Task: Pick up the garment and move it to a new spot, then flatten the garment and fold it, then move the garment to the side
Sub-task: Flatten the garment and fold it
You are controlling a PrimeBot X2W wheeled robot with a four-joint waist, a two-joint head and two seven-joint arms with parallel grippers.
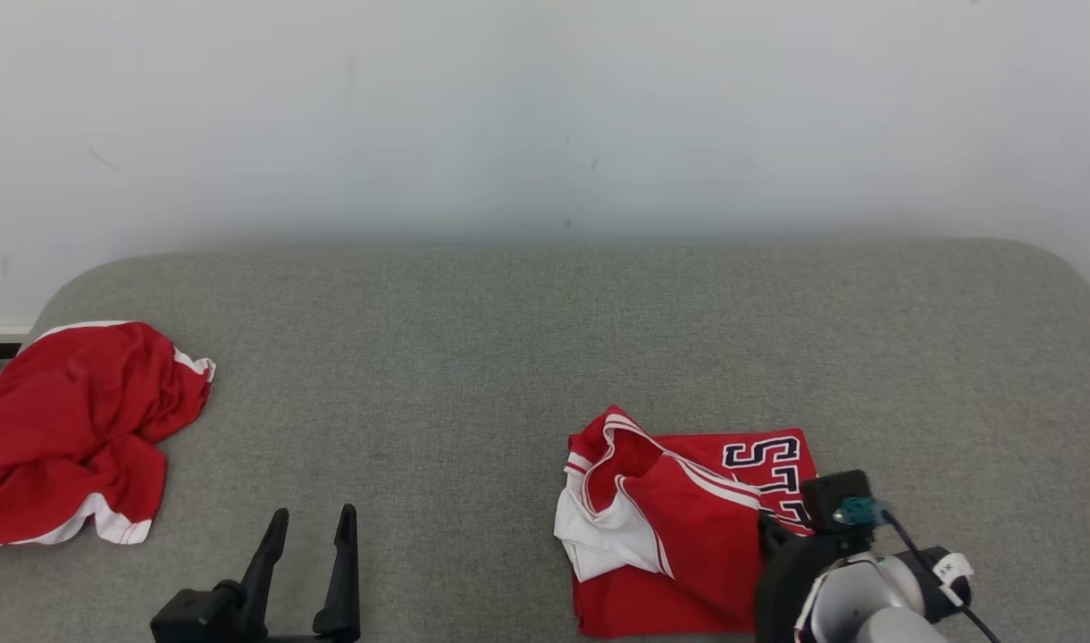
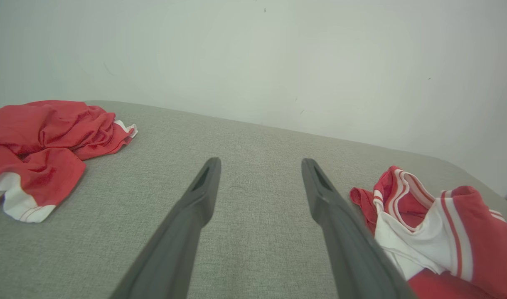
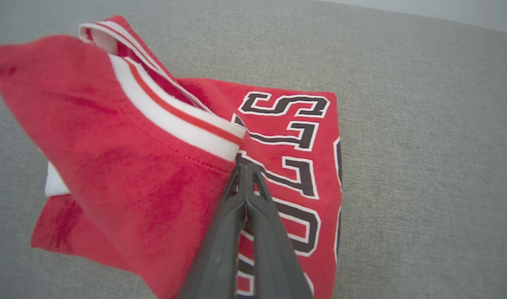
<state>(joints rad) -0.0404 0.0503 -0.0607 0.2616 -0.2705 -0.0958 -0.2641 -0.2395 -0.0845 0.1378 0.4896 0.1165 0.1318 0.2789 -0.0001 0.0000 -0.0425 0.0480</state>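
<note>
Red jersey (image 1: 688, 527) lies at the sofa's (image 1: 545, 339) near edge, right of centre, partly folded. Right gripper (image 3: 242, 167) is clamped tight, apparently pinching the raised flap's striped hem; cloth hides the tips, so not certain. Left gripper (image 1: 308, 558) is spread wide and empty at the near edge, left of centre. My read: fold midway. Left to do: finish it, shift aside. Another red heap (image 1: 71, 429) sits at the left edge.

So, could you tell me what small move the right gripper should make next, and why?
Probably carry the flap over the lettering and lay it flat: the right gripper is shut on the jersey's striped edge, and that flap stands raised, not yet folded down.
</note>
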